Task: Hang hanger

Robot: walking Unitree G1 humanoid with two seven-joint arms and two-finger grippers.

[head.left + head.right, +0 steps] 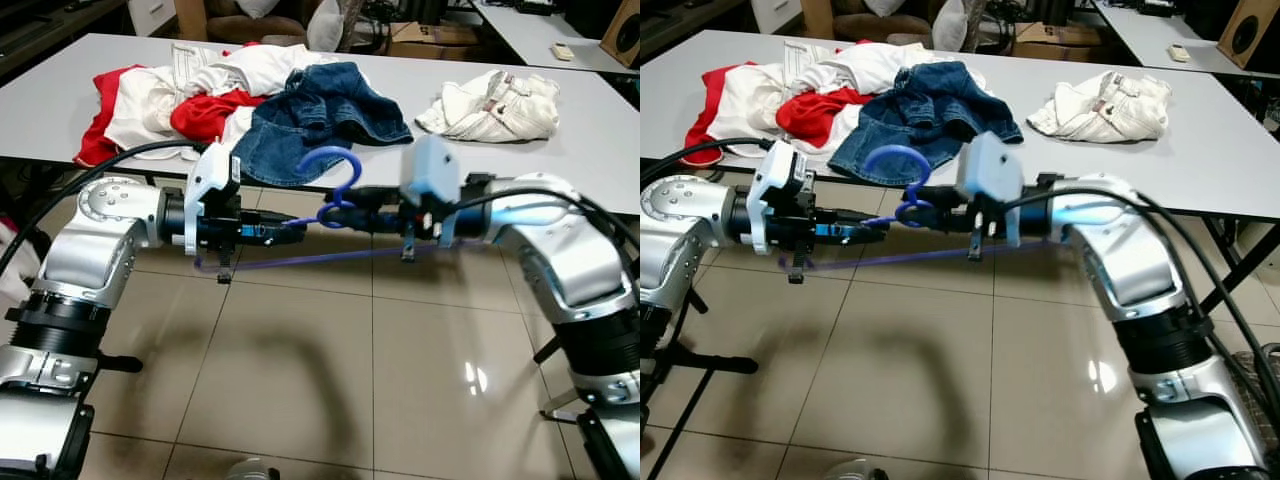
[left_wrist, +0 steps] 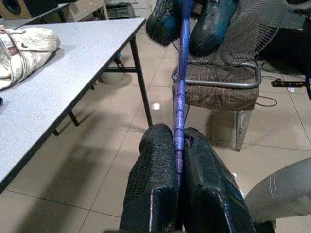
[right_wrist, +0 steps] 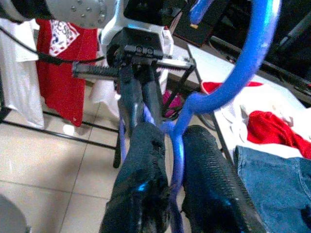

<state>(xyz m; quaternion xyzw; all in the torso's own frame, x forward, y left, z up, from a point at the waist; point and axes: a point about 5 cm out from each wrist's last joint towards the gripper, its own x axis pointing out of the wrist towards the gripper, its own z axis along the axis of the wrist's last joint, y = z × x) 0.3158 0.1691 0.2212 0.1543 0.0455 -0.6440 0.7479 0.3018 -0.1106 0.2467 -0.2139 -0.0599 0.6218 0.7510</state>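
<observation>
- I have the hanger (image 1: 335, 205) in the air between the two arms, in front of the counter (image 1: 560, 130) edge and above the tiled floor (image 1: 330, 370); it touches neither.
- It is a thin blue-violet plastic hanger. The hook curves up at the middle and the long bar runs roughly level below both wrists.
- The right gripper (image 3: 170, 184) is clenched on the hanger just below the hook, at the neck. Its wrist view shows the blue hook arching up from between the black fingers (image 3: 141, 160).
- The left gripper (image 2: 177, 165) is clenched on one shoulder arm of the hanger, with the purple strip pinched between its pads and running straight out ahead.
- The two grippers face each other and sit close together on the hanger.
- To do this step well, I judge one gripper should carry the hanger, probably the right one at the neck, so the hook stays free and upright.
- I'd release the left gripper only once the right grip feels firm, since thin plastic may twist or flex.
- I see a rack with clothes on it at the left, so I need to find room there before moving.
- On the counter beyond lie a denim garment (image 1: 325, 115), red and white clothes (image 1: 180, 95) and a cream bundle (image 1: 495, 105), well apart from the hanger.
</observation>
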